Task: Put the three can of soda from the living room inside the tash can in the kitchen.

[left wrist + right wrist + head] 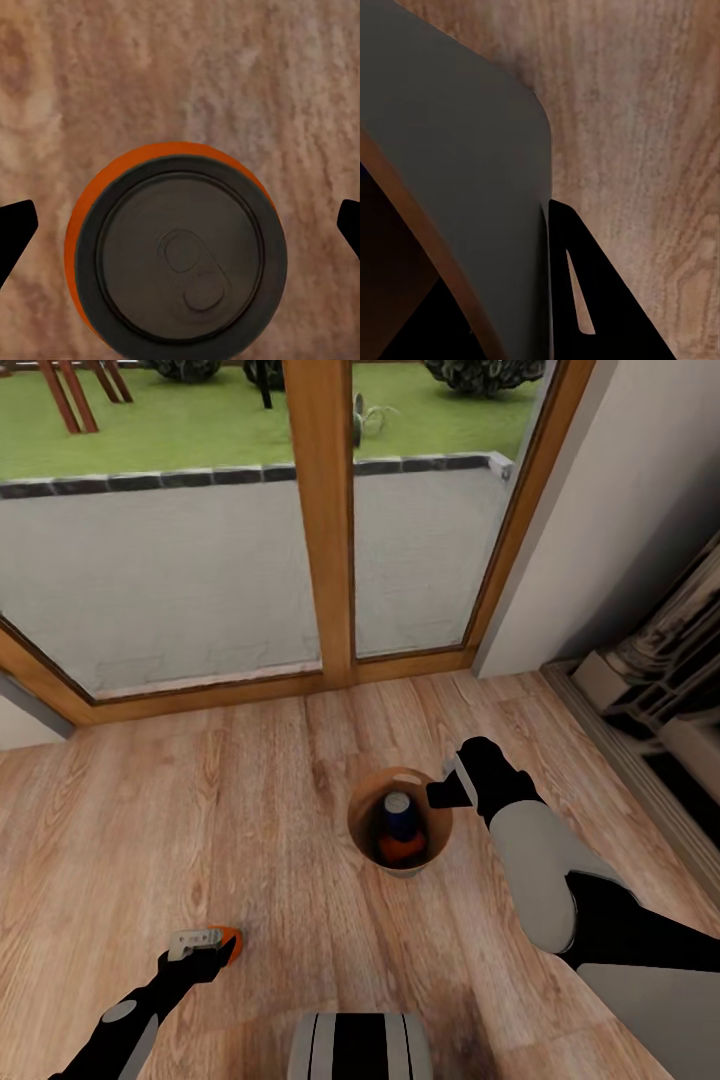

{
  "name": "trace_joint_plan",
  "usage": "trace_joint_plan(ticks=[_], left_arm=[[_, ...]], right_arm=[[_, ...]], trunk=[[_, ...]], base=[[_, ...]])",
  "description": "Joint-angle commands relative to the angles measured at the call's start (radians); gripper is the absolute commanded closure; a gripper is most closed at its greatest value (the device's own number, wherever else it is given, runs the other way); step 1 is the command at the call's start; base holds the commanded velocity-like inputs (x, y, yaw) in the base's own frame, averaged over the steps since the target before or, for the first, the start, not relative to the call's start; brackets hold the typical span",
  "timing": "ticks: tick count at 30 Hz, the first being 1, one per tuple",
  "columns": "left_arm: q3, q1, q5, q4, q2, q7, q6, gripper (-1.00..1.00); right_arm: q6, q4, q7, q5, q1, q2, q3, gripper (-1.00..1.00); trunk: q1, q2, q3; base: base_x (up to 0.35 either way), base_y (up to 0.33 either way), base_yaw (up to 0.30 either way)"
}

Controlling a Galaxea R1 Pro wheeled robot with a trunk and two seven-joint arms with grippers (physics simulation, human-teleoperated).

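A brown trash can [362,815] stands on the light wood floor, with a dark blue soda can [400,812] and an orange soda can [400,850] inside it. My right gripper [445,792] is at the can's rim, shut on its wall [457,150]; one black finger [600,315] lies against the outside. A second orange soda can [230,945] stands upright on the floor at the lower left. My left gripper [205,948] hangs right over it. Its silvery top [180,255] sits between the black fingertips [19,225], which stand apart and clear of it.
Wood-framed glass doors [325,530] close off the far side, with a patio and lawn beyond. A white wall [620,510] and a grey stepped structure [660,660] stand at the right. My own base [360,1045] shows at the near edge.
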Motion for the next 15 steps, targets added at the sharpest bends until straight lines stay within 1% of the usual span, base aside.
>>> trace_joint_plan(ticks=[1, 3, 5, 15], left_arm=[[0.000, 0.000, 0.000, 0.000, 0.000, 0.000, 0.000, -1.00], [0.000, 0.000, 0.000, 0.000, 0.000, 0.000, 0.000, -1.00], [0.000, -0.001, 0.000, 0.000, 0.000, 0.001, 0.000, -1.00], [0.000, -0.001, -0.001, 0.001, 0.001, 0.002, 0.000, -1.00]], right_arm=[[0.001, 0.001, 0.005, -0.019, 0.000, 0.000, -0.002, 1.00], [0.001, 0.001, 0.005, -0.019, 0.000, 0.000, -0.002, 1.00], [0.001, 0.001, 0.005, -0.019, 0.001, 0.000, -0.002, 1.00], [0.001, 0.001, 0.005, -0.019, 0.003, 0.000, -0.002, 1.00]], trunk=[[0.000, 0.000, 0.000], [0.000, 0.000, 0.000], [0.001, -0.001, -0.008], [0.001, -0.001, -0.008]], base=[[0.000, 0.000, 0.000], [0.000, 0.000, 0.000], [0.000, 0.000, 0.000], [0.000, 0.000, 0.000]])
